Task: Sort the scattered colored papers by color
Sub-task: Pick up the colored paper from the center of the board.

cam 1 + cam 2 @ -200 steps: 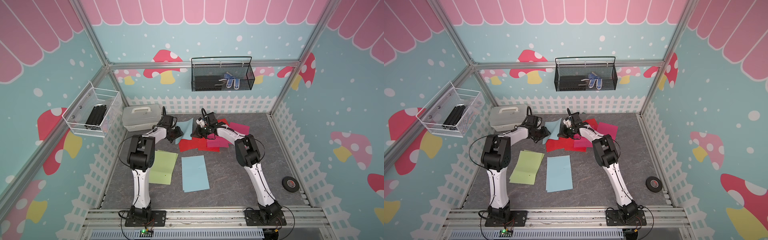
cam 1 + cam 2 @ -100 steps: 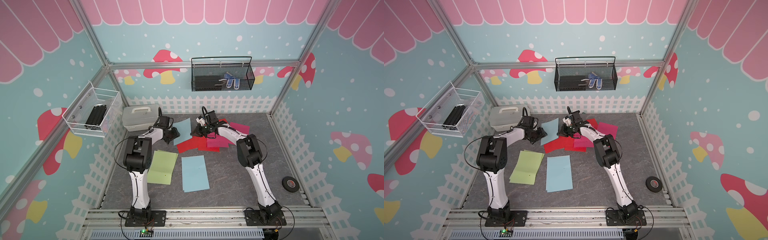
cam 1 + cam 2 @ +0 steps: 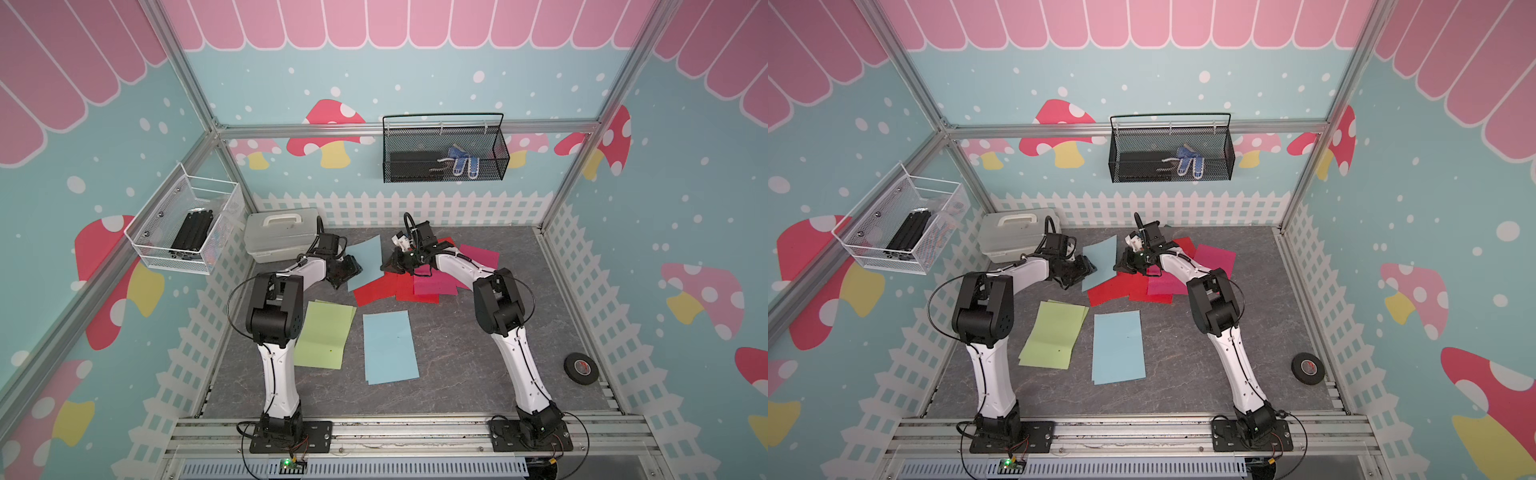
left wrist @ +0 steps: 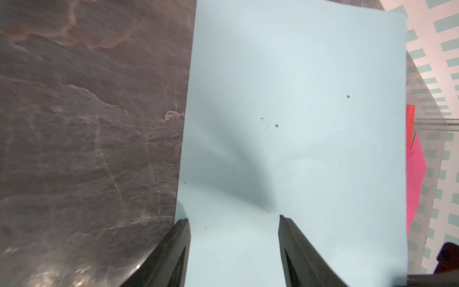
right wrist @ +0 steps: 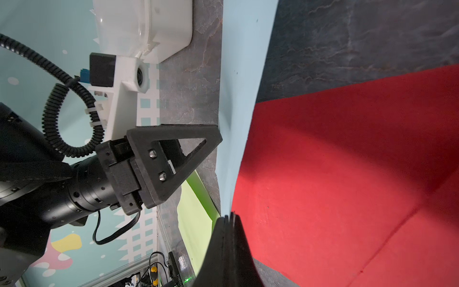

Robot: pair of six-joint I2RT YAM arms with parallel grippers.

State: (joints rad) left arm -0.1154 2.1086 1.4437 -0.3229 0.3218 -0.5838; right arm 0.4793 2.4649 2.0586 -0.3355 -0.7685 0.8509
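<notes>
Left pincer [image 4: 233, 218] gapes astride the curled-up blue sheet [image 4: 298, 99] at the table's [image 3: 457, 374] 12 o'clock. Right pincer [image 5: 229, 217] is clenched on its other edge, so prob. a handover: left must close, then carry it toward the flat blue paper [image 3: 388, 347] at 6. Left wrist cam shows that gap; top views don't.

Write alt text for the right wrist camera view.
The right gripper, shut, pinches one edge of a light blue paper that curves up off the grey table. Red papers lie on one side of it; on the other, the open left gripper is beside the sheet, with a green paper and a white box nearby.
</notes>
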